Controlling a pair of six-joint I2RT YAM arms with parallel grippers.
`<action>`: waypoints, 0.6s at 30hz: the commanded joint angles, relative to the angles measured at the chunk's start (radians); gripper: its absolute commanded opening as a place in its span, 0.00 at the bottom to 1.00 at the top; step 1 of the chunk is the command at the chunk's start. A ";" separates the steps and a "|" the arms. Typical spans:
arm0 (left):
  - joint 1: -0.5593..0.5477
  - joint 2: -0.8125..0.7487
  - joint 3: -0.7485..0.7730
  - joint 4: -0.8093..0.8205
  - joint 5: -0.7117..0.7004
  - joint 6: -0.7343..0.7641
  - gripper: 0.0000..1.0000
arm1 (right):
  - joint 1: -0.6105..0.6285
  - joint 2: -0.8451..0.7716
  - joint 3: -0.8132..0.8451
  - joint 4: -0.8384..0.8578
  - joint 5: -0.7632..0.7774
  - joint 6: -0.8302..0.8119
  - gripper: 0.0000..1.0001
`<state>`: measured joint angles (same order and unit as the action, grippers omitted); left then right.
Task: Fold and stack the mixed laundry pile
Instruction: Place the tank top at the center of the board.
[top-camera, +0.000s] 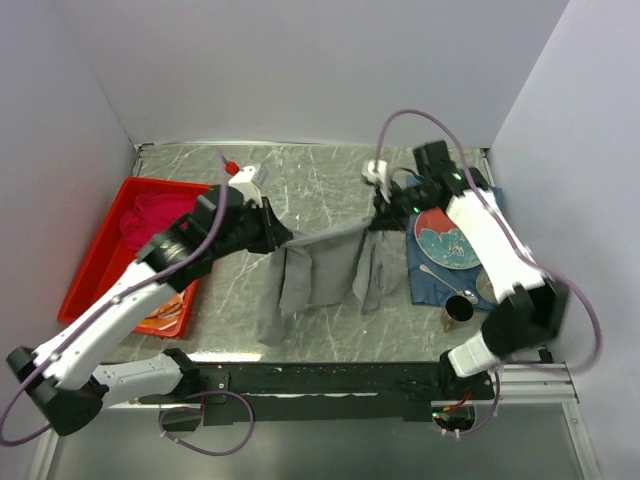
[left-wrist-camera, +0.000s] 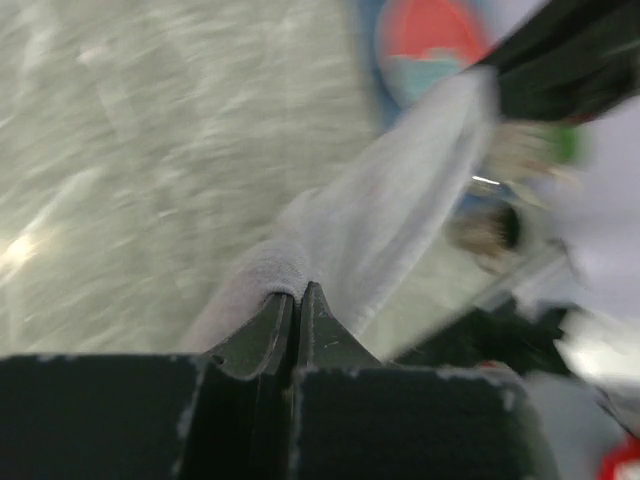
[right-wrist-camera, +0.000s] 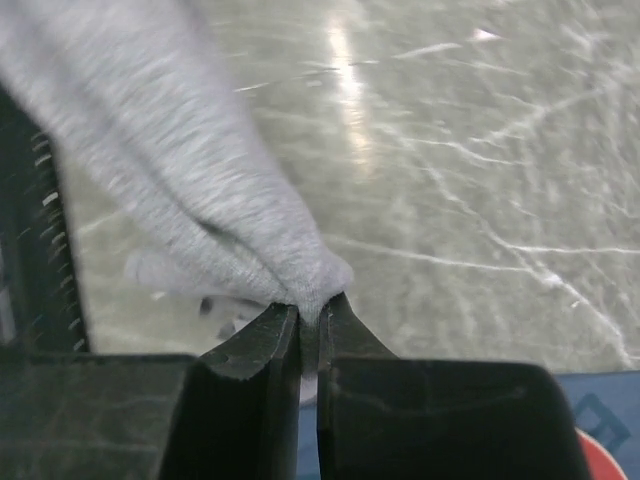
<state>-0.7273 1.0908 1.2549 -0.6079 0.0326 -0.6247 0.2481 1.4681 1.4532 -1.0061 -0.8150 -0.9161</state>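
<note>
At the near end of the red tray (top-camera: 92, 262) lies the small patterned cloth (top-camera: 165, 318), and the crimson shirt (top-camera: 155, 213) is further back in the same tray. Beside it, the grey garment (top-camera: 318, 270) hangs over the table (top-camera: 330, 170), its lower ends reaching down to it. The left gripper (left-wrist-camera: 297, 293) and the right gripper (right-wrist-camera: 312, 303) each pinch one upper edge firmly, so the garment is stretched between them.

Red tray (top-camera: 95, 250) left, plate (top-camera: 445, 240) on blue placemat (top-camera: 425, 282) right
</note>
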 joint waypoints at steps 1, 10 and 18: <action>0.147 0.136 -0.173 0.144 -0.163 -0.058 0.10 | 0.031 0.330 0.204 0.250 0.233 0.253 0.24; 0.381 0.416 0.044 0.116 -0.202 0.032 0.84 | 0.019 0.597 0.583 0.236 0.458 0.343 0.99; 0.336 0.287 -0.123 0.065 0.206 0.056 0.83 | -0.090 0.399 0.095 0.187 0.094 0.002 0.99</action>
<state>-0.3504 1.4441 1.2301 -0.5091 0.0257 -0.5610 0.2073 1.9274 1.6321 -0.7788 -0.5640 -0.7616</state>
